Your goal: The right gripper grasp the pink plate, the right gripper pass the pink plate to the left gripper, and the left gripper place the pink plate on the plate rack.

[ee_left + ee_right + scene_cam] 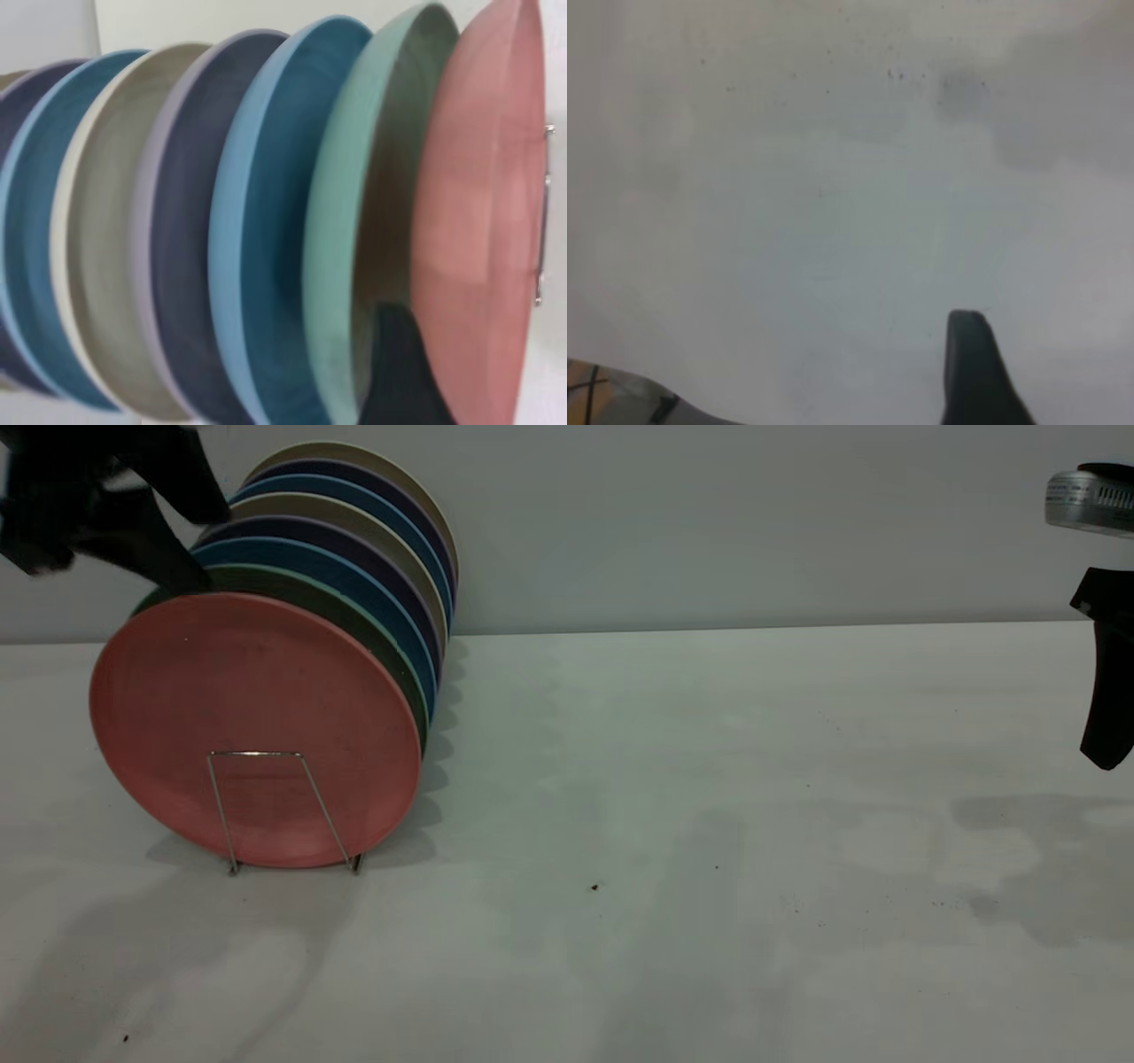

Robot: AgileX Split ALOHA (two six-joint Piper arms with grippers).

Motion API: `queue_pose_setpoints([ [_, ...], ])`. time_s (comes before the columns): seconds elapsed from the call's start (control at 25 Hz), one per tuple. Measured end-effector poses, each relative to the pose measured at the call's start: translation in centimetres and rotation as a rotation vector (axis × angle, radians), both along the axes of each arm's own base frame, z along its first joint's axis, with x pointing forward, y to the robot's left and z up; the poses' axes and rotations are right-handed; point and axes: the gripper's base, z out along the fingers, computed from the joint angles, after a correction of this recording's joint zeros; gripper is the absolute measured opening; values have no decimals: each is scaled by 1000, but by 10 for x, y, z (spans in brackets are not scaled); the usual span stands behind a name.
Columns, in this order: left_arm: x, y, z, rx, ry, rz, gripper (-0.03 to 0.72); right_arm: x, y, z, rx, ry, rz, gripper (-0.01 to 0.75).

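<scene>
Pink plate (pixel 252 726) stands on edge at the front of the plate rack (pixel 266 802), nearest the camera in the ext. view, leaning back a bit toward the stack behind it. The rack's front wire loop crosses the plate's lower face, w/ both wire feet on the white counter (pixel 709 868).

Behind the pink plate, in order: green plate (pixel 354 615), then blue, dark purple, cream, blue, dark purple and cream again at the far end. All are on edge and tilted the same way, each close behind the next.

Left claw (pixel 182 549) is up at the top left of the ext. view, over the upper rim of the front plates. One finger tip comes down right at the top edge of the pink plate, about where the green rim shows behind it. In the left wrist view one dark finger (pixel 399 372) sits in the gap between green plate (pixel 354 248) and pink plate (pixel 487 221); it's prob. touching the pink plate's back, but the contact is blurred. This claw is wide open, not gripping.

Right claw (pixel 1107 682) hangs at the far right edge of the ext. view, well apart from the rack, above bare counter, w/ its silver cylinder above it. Only one finger (pixel 974 372) shows in the right wrist view, nothing near it; can't tell the claw's opening.
</scene>
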Motion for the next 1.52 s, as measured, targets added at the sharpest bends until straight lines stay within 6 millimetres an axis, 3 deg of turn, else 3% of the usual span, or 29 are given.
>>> queue_pose_setpoints([
  [0.12,-8,1,19,-93,-5,158,499,0,1,0,8,2,-4,443],
  [0.24,-18,3,37,-247,31,426,499,-2,7,1,35,23,-4,443],
  [0.44,-42,15,54,-443,179,1041,499,-9,33,13,41,58,97,442],
  [0.64,-71,44,67,-280,132,1456,499,-15,55,43,-84,36,198,412],
  [0.88,-112,60,104,-287,15,1553,499,-36,59,106,-265,-142,184,361],
  [1.0,-145,66,114,-328,-11,1554,497,-62,54,145,-255,-253,149,356],
  [1.24,-223,74,103,-457,-32,1532,497,-155,43,200,-176,-448,109,355],
  [1.52,-293,78,81,-627,-45,1447,497,-258,28,218,-123,-687,144,353],
])
